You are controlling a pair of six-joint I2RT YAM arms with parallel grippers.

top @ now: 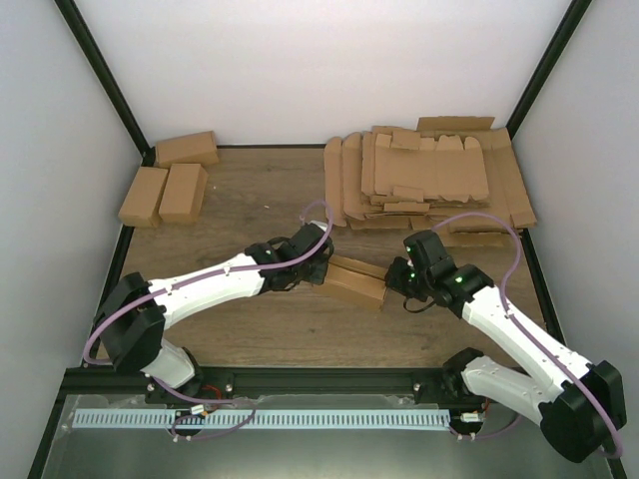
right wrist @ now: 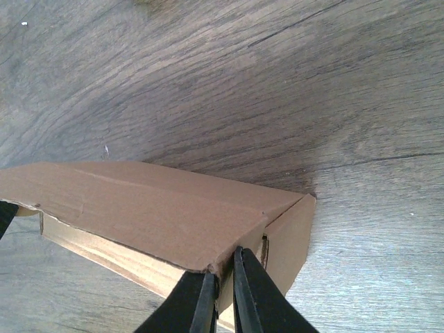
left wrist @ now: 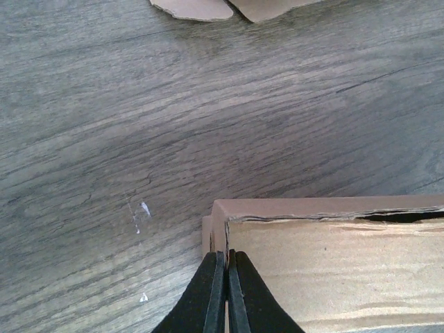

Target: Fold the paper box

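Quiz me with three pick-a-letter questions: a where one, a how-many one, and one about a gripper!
1. Where is the paper box? A between the left gripper and right gripper; B in a bin; C on the floor.
2. How many finished boxes sit far left? A one; B three; C six.
3. The left gripper is: A wide open; B shut on the paper box; C out of sight.
Answers: A, both grippers meet at it; B, three lie there; B, its fingers pinch the cardboard.
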